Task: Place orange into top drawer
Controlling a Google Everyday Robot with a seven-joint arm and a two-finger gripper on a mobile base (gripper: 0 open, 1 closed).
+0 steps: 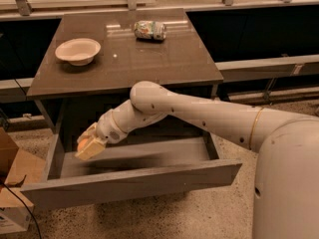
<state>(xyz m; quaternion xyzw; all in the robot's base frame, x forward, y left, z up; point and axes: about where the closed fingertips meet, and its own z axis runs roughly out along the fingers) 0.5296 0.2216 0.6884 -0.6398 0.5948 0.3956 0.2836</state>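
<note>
The top drawer (134, 183) is pulled open below the brown table; its grey front panel faces me and its grey inside shows. My gripper (89, 145) hangs over the drawer's left end, just above its floor. It is shut on the orange (82, 144), which shows as a small orange patch between the pale fingers (94, 149). My white arm reaches in from the right across the drawer opening.
On the tabletop (149, 59) stand a pale bowl (78, 51) at the left and a green-and-white can (149, 30) lying on its side at the back. A cardboard box (12, 193) sits on the floor left of the drawer.
</note>
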